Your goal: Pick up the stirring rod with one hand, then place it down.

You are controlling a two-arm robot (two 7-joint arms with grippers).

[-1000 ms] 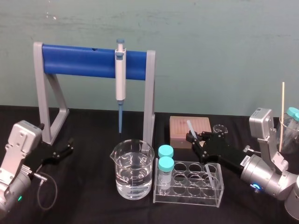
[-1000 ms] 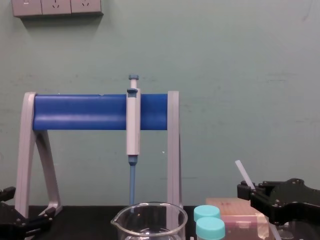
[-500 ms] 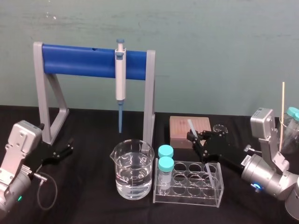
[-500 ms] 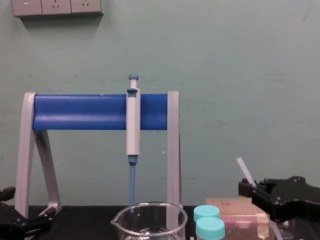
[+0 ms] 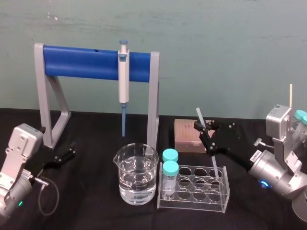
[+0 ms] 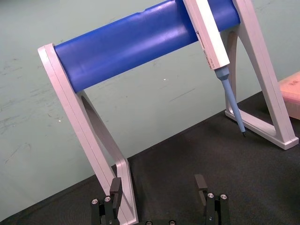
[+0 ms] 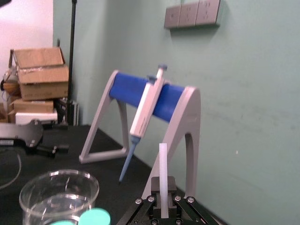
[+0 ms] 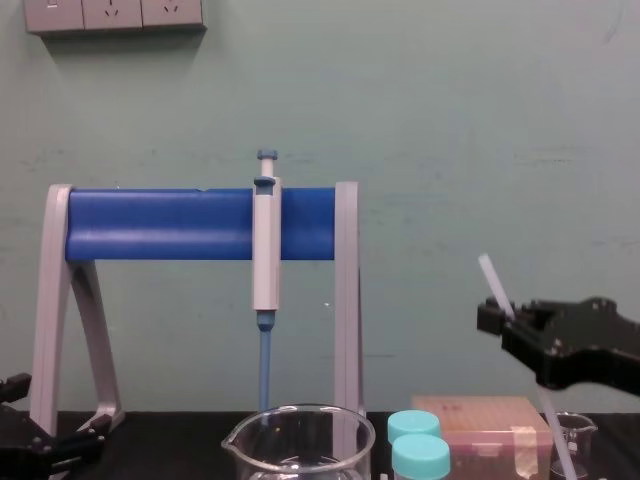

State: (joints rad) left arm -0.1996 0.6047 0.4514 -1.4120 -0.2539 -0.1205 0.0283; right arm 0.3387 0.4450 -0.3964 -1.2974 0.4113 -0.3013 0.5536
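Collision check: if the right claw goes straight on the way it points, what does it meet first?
Probably the pipette stand's grey leg: it stands dead ahead of the right claw and its stirring rod in the wrist view, though depth is unclear. The left claw idles low at the left.

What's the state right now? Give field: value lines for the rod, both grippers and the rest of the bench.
rod: tilted, top leaning to the robot's left, clamped partway along its length
right gripper: shut on the rod, off the table near the rack's right end
left gripper: open, low by the stand's left foot
pipette: hanging from the stand's blue bar
beaker: clear liquid inside, left of the rack
tubes: two, teal caps, rack's left end
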